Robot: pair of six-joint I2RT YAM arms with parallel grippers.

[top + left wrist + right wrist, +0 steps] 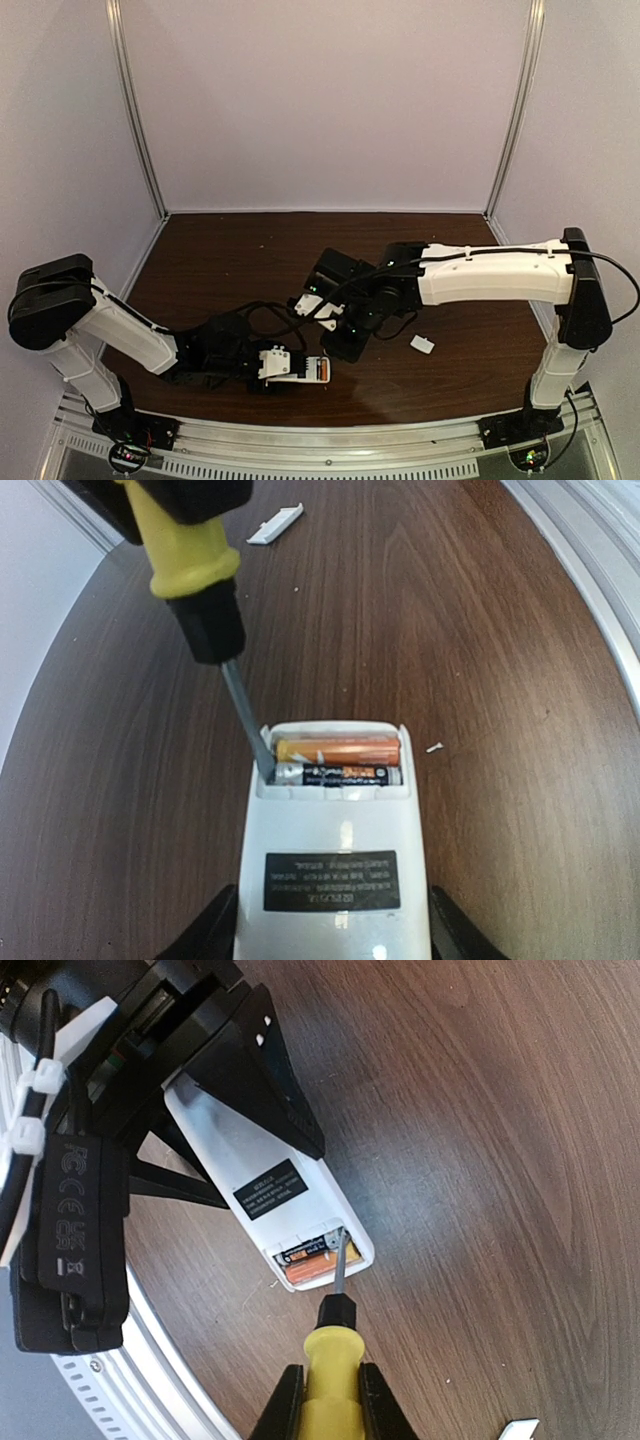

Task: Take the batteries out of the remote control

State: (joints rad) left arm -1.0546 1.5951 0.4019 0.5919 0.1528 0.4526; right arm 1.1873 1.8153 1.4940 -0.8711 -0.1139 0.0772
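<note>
The white remote control (pixel 335 865) lies back-up on the table, its battery bay open. My left gripper (pixel 330 935) is shut on its sides; it also shows in the top view (pixel 285 368). Two batteries sit in the bay: an orange-copper one (pixel 338 750) and a dark one (pixel 340 774). My right gripper (pixel 330 1400) is shut on a yellow-handled screwdriver (pixel 328 1360). The screwdriver's tip (pixel 265 768) rests in the bay at the dark battery's left end. The remote also shows in the right wrist view (pixel 270 1195).
A small white plastic chip (pixel 422 344) lies on the brown table right of the grippers, also in the left wrist view (pixel 274 525). A tiny white fleck (pixel 434 747) lies beside the remote. The metal front rail (pixel 320 445) runs along the near edge.
</note>
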